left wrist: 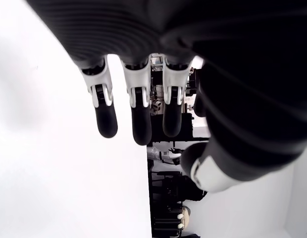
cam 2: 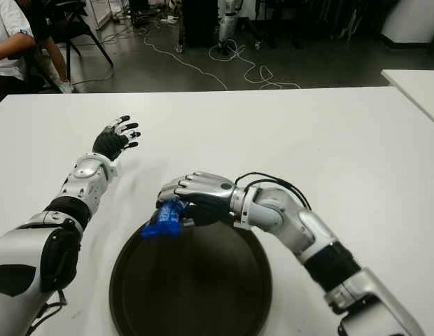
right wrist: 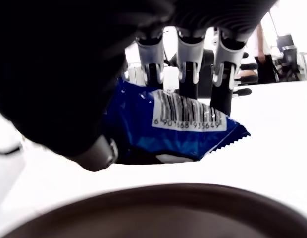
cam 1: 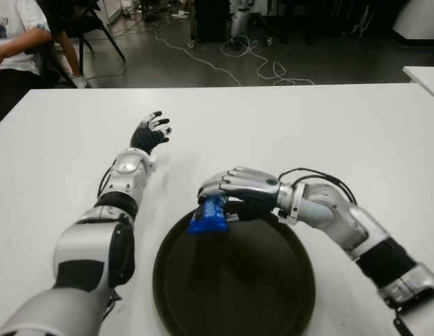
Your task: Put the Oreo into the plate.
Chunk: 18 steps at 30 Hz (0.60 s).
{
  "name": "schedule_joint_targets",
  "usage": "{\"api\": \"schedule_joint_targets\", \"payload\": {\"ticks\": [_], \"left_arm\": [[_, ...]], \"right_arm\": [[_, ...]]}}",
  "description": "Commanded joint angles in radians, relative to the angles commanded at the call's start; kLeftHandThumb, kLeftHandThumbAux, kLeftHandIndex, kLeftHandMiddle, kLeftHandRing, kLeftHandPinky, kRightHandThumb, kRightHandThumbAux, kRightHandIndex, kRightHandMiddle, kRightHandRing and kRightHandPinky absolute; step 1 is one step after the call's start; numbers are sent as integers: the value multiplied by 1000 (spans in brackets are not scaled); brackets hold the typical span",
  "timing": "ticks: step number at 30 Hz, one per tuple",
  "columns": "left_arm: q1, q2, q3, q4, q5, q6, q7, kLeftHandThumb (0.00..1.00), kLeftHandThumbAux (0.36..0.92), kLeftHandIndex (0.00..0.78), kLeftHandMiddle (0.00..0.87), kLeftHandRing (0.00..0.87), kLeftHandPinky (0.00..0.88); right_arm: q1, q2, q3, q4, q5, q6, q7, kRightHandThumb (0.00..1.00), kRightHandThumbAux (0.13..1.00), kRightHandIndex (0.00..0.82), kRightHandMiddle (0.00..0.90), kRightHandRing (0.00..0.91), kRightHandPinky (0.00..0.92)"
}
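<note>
The Oreo [cam 1: 208,215] — a blue packet with a barcode panel on its wrapper — is held in the right hand [cam 1: 234,192], whose fingers [right wrist: 188,67] curl over the top of the packet while the thumb presses from below. Packet and hand show at the far left rim of the plate [cam 1: 287,308], the packet's free end jutting out past the fingers toward the robot's left. In the right wrist view the crimped edge of the wrapper sticks out beyond the fingertips, and the plate's dark rim curves across in front of it; whether the packet touches the rim cannot be told.

The plate is dark, round and shallow, and stands on the white table [cam 1: 343,133] near the robot's own edge of it. The right forearm reaches in over the plate's far right rim.

The left hand [cam 1: 151,132] shows well beyond the plate, toward its far left, palm turned inward over the table with its fingers [left wrist: 141,116] spread and loose — holding nothing.

A seated person [cam 1: 17,38] shows past the table's far left corner, and cables [cam 1: 255,63] trail across the floor behind it.
</note>
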Motion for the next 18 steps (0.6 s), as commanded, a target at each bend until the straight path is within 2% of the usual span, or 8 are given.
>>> {"api": "schedule_joint_targets", "payload": {"ticks": [10, 18], "left_arm": [[1, 0, 1, 0, -5, -1, -3, 11, 785, 97, 184, 183, 195], [2, 0, -1, 0, -5, -4, -3, 3, 784, 93, 178, 179, 190]], "right_arm": [[46, 39, -26, -46, 102, 106, 59, 681, 731, 434, 770, 787, 782], [72, 53, -37, -74, 118, 154, 74, 681, 729, 434, 775, 789, 787]]}}
